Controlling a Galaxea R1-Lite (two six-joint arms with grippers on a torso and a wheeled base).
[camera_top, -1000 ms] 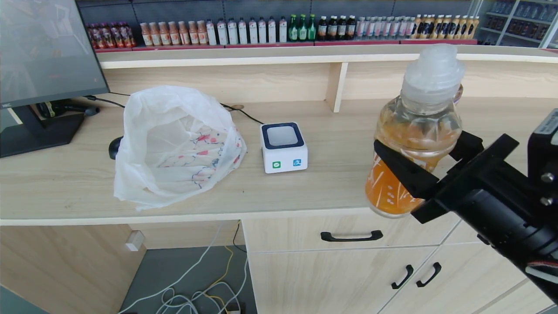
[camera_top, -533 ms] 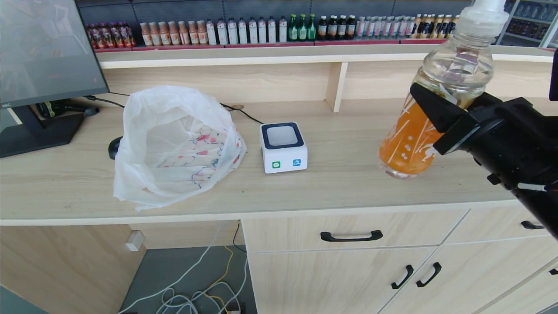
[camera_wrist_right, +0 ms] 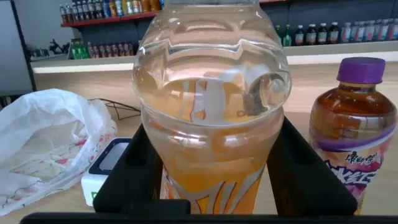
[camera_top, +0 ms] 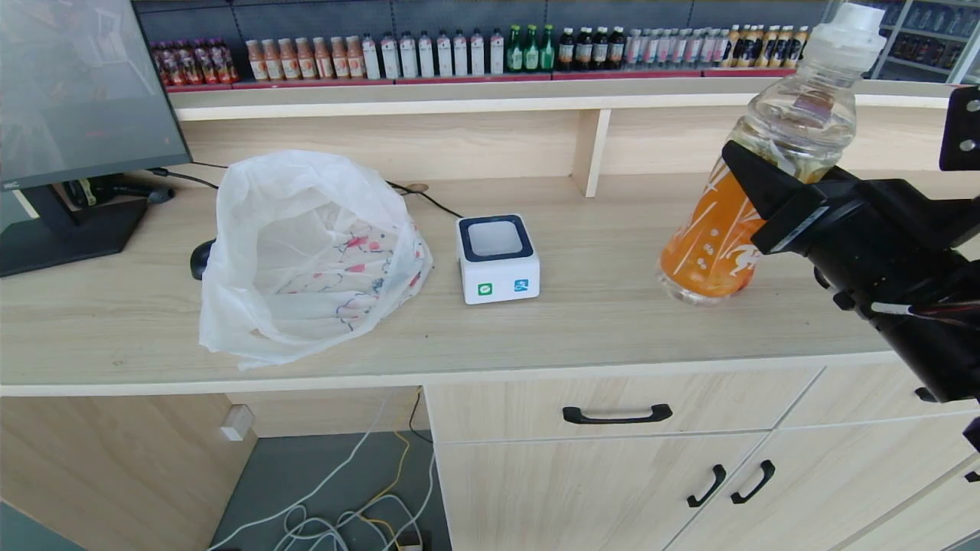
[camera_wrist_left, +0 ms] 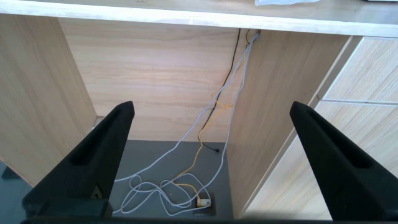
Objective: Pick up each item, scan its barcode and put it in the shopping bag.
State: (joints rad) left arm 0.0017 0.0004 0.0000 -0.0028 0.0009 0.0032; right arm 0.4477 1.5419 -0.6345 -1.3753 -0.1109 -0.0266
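My right gripper (camera_top: 792, 203) is shut on an orange drink bottle (camera_top: 746, 199) with a white cap, held tilted above the right part of the counter (camera_top: 597, 321). In the right wrist view the bottle (camera_wrist_right: 214, 118) sits between the black fingers (camera_wrist_right: 127, 168). A white scanner box (camera_top: 498, 259) stands mid-counter, left of the bottle. The white shopping bag (camera_top: 306, 256) lies open further left, and shows again as the bag (camera_wrist_right: 50, 140) in the right wrist view. My left gripper (camera_wrist_left: 208, 155) is open, low down below the counter edge, facing the cabinet front and cables.
A second bottle (camera_wrist_right: 351, 137) with a purple cap stands beside the held one. A monitor (camera_top: 76, 92) on a black stand occupies the far left of the counter. A raised shelf (camera_top: 536, 96) runs behind. Drawers with black handles (camera_top: 616, 415) sit below.
My right arm has carried the orange bottle back over the counter, tilting it, with only a small shift in the last half second.
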